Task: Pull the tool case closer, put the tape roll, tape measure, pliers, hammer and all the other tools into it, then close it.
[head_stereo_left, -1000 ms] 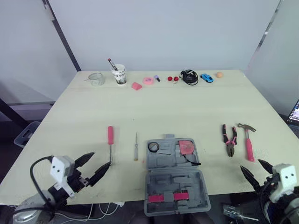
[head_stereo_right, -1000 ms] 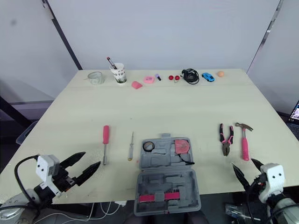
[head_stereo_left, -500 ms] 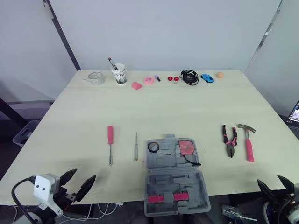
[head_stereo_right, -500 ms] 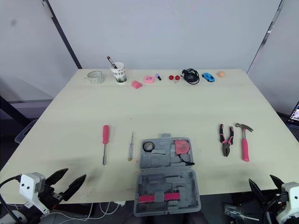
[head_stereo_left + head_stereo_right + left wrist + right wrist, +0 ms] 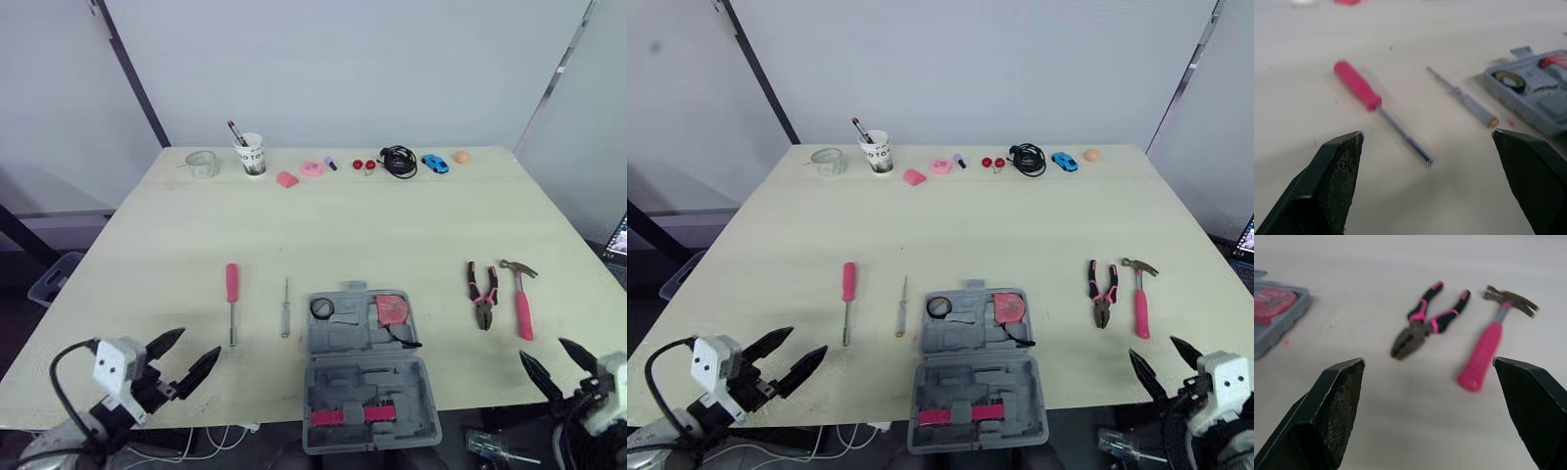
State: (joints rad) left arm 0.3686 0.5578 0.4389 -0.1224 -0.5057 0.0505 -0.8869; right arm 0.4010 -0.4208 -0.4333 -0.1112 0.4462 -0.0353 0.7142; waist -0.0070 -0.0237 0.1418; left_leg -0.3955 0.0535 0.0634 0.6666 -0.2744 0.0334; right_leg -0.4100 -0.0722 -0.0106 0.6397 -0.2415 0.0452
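The grey tool case [image 5: 367, 367] lies open near the table's front edge, its lid flat toward me. A black tape roll [image 5: 322, 307] and a pink tape measure [image 5: 392, 308] sit in its far half. Left of it lie a red-handled screwdriver [image 5: 231, 294] and a thin small screwdriver [image 5: 285, 308]. To its right are pink-handled pliers [image 5: 482, 294] and a pink-handled hammer [image 5: 519, 299]. My left gripper [image 5: 191, 354] is open, empty, just short of the red screwdriver's tip [image 5: 1425, 159]. Open and empty too, my right gripper [image 5: 547, 354] hovers in front of the hammer [image 5: 1484, 352] and pliers [image 5: 1425, 320].
Along the far edge stand a paper cup with a pen [image 5: 251, 155], a clear round container [image 5: 202, 164], small pink items [image 5: 299, 174], a black cable [image 5: 397, 160], a blue toy car [image 5: 434, 163] and an orange ball [image 5: 460, 156]. The table's front edge runs just under both grippers.
Both grippers drew back and down toward the front edge, then came up and forward again. They stay open. The tools and case have not moved.
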